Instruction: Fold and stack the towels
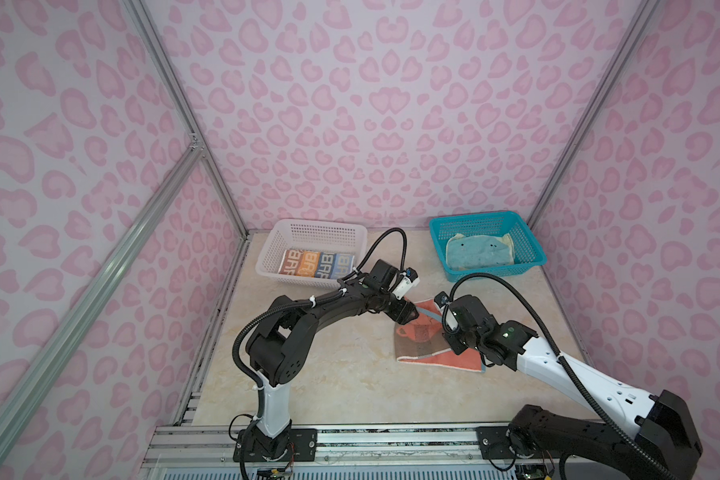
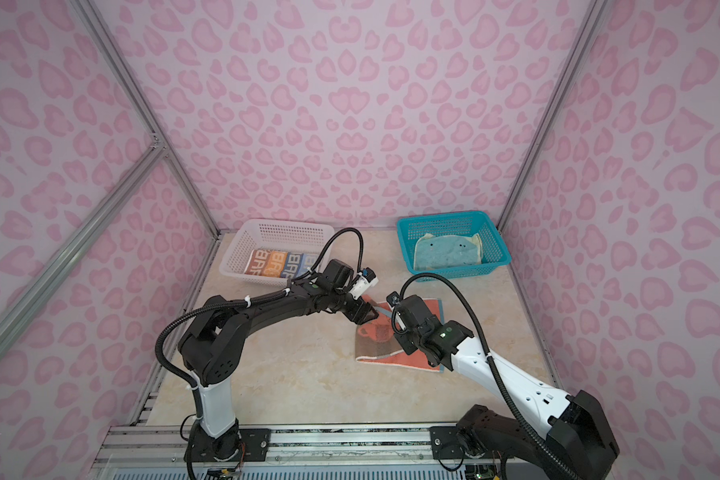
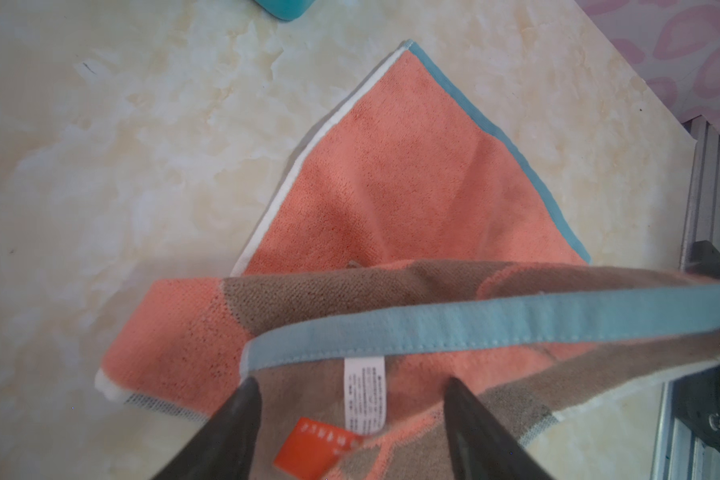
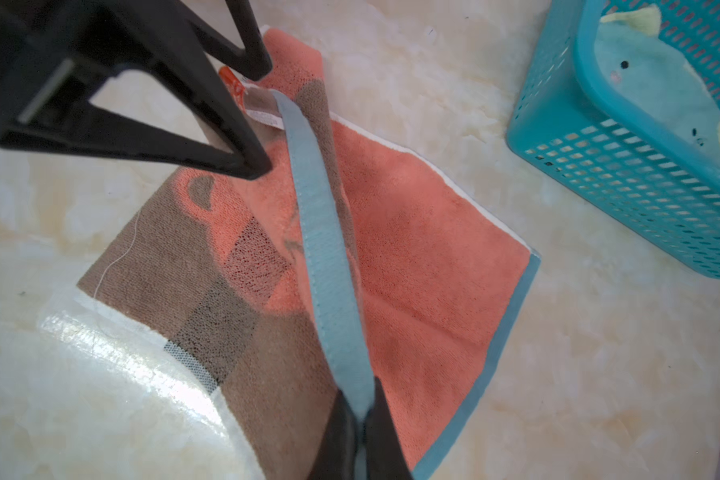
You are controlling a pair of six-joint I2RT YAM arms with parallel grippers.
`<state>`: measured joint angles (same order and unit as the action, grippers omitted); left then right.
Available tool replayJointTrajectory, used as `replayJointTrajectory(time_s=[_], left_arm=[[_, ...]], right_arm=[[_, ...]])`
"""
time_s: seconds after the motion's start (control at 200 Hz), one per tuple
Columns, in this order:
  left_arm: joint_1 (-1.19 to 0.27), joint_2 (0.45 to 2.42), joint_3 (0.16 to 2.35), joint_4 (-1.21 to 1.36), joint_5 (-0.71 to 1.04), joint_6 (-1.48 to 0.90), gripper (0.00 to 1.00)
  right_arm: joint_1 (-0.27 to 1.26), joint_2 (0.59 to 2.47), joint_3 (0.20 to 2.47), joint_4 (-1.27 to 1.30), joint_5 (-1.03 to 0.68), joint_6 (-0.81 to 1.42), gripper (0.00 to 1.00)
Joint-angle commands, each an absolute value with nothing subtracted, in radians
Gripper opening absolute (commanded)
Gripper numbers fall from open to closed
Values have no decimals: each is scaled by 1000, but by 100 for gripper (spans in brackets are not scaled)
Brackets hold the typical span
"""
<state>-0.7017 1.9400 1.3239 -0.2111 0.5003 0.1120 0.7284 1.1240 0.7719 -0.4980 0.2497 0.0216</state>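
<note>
One view, right wrist, shows right end effector (image 4: 364, 411) pinching orange towel (image 4: 425, 249)

Orange towel (image 1: 445, 360): brown patches, blue and white edges. Teal towel (image 1: 476, 254): yellow back. Striped towel (image 1: 316, 264): orange, blue, white letters.

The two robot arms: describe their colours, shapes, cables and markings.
The left arm is mostly black with one white link; the right arm has a white link between black joints. Ribbed black cables loop off both. The left gripper and right gripper have black tapering fingers.
</note>
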Motion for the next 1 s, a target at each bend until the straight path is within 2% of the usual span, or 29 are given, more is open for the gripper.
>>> replayJointTrajectory(time_s=[0.0,0.06,0.14,0.155,0.28,0.425,0.565,0.86,0.995], left_arm=[[-703,1958,1339,-201,516,99,49],[-706,1960,1341,-200,519,94,37],[-705,1963,1340,-197,521,87,5],[-706,1963,1340,-197,521,86,3],[-706,1948,1322,-176,490,71,3],[-706,1859,1296,-146,310,11,3],[-706,1733,1302,-182,147,-28,3],[-706,1541,1427,-323,-66,-84,3],[-709,1483,1549,-418,-99,-76,3]], right_arm=[[729,1121,771,-474,236,15,0],[729,1122,772,-469,235,15,0],[730,1124,774,-463,236,14,0],[729,1125,775,-463,236,14,0],[729,1130,783,-452,256,16,0],[715,1151,809,-452,321,20,0],[657,1192,882,-469,306,10,0],[626,1268,1191,-512,338,-127,0],[625,1264,1358,-557,347,-208,0]])
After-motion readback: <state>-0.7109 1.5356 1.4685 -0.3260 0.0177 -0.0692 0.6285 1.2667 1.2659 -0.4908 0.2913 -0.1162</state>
